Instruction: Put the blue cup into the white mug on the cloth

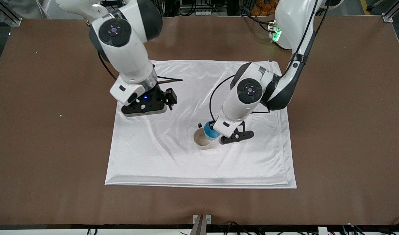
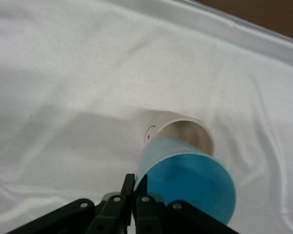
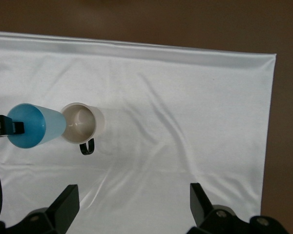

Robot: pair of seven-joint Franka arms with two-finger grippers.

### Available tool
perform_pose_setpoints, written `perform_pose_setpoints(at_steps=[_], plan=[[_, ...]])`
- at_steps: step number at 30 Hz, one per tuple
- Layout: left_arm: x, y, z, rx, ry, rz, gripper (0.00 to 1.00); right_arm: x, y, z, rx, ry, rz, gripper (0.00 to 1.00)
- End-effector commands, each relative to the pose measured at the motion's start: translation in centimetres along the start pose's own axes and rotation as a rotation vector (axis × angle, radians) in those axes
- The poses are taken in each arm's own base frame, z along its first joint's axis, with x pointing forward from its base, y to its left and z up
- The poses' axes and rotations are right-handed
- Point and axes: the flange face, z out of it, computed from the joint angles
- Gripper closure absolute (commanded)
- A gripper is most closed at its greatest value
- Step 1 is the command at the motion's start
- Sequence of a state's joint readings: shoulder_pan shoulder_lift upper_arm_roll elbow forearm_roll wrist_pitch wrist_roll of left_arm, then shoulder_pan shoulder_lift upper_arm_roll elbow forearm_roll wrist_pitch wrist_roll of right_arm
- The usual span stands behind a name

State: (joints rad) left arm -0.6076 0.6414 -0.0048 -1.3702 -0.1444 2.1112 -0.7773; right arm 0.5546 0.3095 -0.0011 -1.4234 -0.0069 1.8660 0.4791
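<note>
Right gripper [image 1: 153, 106] hung over the cloth [image 1: 173, 163] at the right arm's end, fingers spread wide with nothing between them. That arm was moving.

White mug [image 1: 202, 138] stood upright on the cloth, roughly mid-cloth, with the black handle [image 1: 200, 125] on the side away from the front camera. The inside looked empty.

Blue cup [image 1: 211, 130] was pinched at the rim by the left gripper [image 1: 219, 132], fingers clamped on its wall. The cup was tilted, mouth toward the left wrist camera, base toward the mug's opening. In the right wrist view the cup [image 3: 34, 125] sat partly over the mug [image 3: 83, 123] rim; I couldn't tell whether it touched.

Risks from here, as I judged them:
- The cup was only slightly narrower than the mug. With that tilt its base could catch the rim and jam or tip the mug.
- The mug sat on slick, creased cloth. A side push from the cup could slide it or knock it over.
- A one-wall pinch on a tapered cup is a weak grasp. It could rotate or slip out if it met resistance.
- Releasing before the cup was upright and centred would likely leave it leaning on the rim or rolling off onto the cloth.

Markings: only a faint smiley face [image 2: 150, 130] on the mug's side. No readable text or brand on the cup, mug or cloth.
</note>
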Motion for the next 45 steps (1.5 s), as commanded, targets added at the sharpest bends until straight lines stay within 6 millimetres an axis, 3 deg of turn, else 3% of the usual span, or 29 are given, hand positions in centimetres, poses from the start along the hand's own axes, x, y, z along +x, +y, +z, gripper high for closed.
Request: perform_pose_setpoints(at_steps=[1,6,21,32,35,36,37,45], plan=[[-0.5,0.9,1.2,-0.016,-0.001,-0.021,1.0,-0.4,3.7,-3.5,-0.016,-0.004,0.004,0.0],[-0.3,1.0,2.2,-0.025,0.008,-0.026,1.0,-0.3,7.0,-5.6,-0.022,-0.02,-0.012,0.0],[-0.8,1.6,4.4,-0.03,0.015,-0.023,1.0,1.0,22.3,-9.5,-0.057,-0.064,0.197,0.0],[-1.4,2.4,5.8,-0.05,0.036,-0.042,1.0,1.5,29.5,-10.1,-0.067,-0.061,0.218,0.0],[-1.3,2.3,5.8,-0.049,0.037,-0.037,0.62,1.6,31.9,-10.1,-0.068,-0.057,0.256,0.0],[-1.2,2.2,5.8,-0.05,0.036,-0.035,0.39,1.6,32.3,-10.2,-0.067,-0.055,0.261,0.0],[-1.1,2.1,5.9,-0.043,0.04,-0.024,0.01,1.6,32.7,-10.0,-0.067,-0.055,0.26,0.0],[-1.7,2.5,5.9,-0.038,0.046,-0.014,0.0,2.0,34.4,-9.7,-0.067,-0.039,0.234,0.0]])
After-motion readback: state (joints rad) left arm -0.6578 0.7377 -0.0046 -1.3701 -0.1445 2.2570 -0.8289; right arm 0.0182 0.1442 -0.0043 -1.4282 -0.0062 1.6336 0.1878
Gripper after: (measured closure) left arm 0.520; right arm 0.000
